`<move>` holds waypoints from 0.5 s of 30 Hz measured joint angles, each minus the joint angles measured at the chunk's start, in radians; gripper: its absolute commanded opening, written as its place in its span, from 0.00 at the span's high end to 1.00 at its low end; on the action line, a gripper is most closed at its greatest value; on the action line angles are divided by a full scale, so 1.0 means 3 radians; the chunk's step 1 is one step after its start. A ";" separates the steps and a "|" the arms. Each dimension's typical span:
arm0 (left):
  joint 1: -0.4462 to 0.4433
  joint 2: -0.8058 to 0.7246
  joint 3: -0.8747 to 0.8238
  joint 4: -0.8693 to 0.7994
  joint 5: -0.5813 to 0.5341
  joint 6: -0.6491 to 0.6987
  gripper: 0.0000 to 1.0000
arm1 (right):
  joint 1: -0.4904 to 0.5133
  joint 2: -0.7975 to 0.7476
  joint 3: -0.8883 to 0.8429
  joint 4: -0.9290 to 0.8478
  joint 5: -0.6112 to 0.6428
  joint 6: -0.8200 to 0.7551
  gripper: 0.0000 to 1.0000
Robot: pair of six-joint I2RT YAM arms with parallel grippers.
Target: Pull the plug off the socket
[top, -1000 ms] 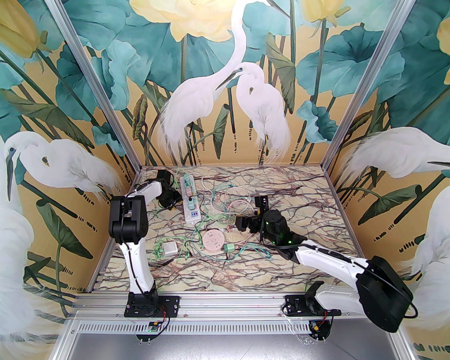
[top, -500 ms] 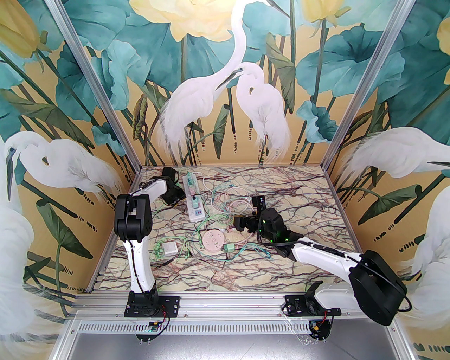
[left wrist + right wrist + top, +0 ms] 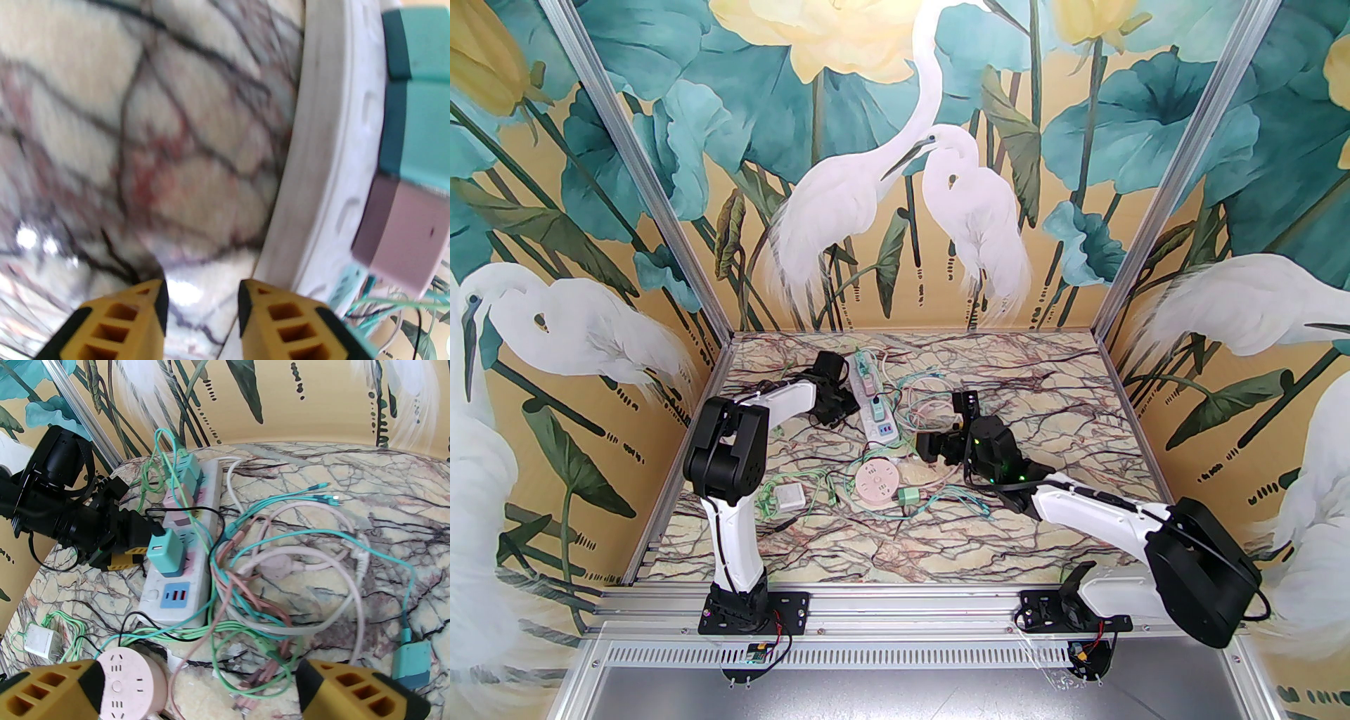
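We see a marbled worktop (image 3: pixel 942 555) walled by heron murals (image 3: pixel 900 197). Toward 12 o'clock lies the power strip (image 3: pixel 879 425), a teal plug (image 3: pixel 164 551) seated in it. The left gripper (image 3: pixel 202 286) sits at its 9 o'clock, fingers apart, and the right gripper (image 3: pixel 198 676) at 4 o'clock, spread wide

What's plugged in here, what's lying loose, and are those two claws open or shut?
strip: lying flat, several plugs in it
near teal plug: plugged into the strip
pink plug: plugged into the strip
round socket: nothing plugged in
white charger: loose, unplugged
teal charger: loose, unplugged
left gripper: open, empty, beside the strip
right gripper: open wide, empty
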 measured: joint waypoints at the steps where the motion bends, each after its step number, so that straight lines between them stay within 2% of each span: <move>1: 0.0000 -0.0010 -0.0009 0.0000 0.0013 0.0000 0.57 | 0.0000 0.0029 0.0006 0.0001 -0.0033 0.0006 0.17; 2: 0.0001 -0.0015 -0.0010 -0.0003 0.0024 0.0001 0.57 | 0.0000 0.0058 0.0014 0.0001 -0.0065 0.0015 0.17; 5: 0.0000 -0.0055 -0.0037 0.0000 0.0025 0.0029 0.57 | 0.0000 0.0173 0.0060 0.0005 -0.0158 0.0041 0.33; 8: -0.0010 -0.0178 -0.0121 -0.0003 0.0023 0.0076 0.49 | -0.0006 0.0370 0.0257 -0.0052 -0.0303 0.0075 0.53; 15: -0.0015 -0.0885 -0.0554 0.0067 -0.0043 0.0175 0.33 | -0.0015 0.1180 0.1325 -0.0364 -0.0595 0.0146 0.67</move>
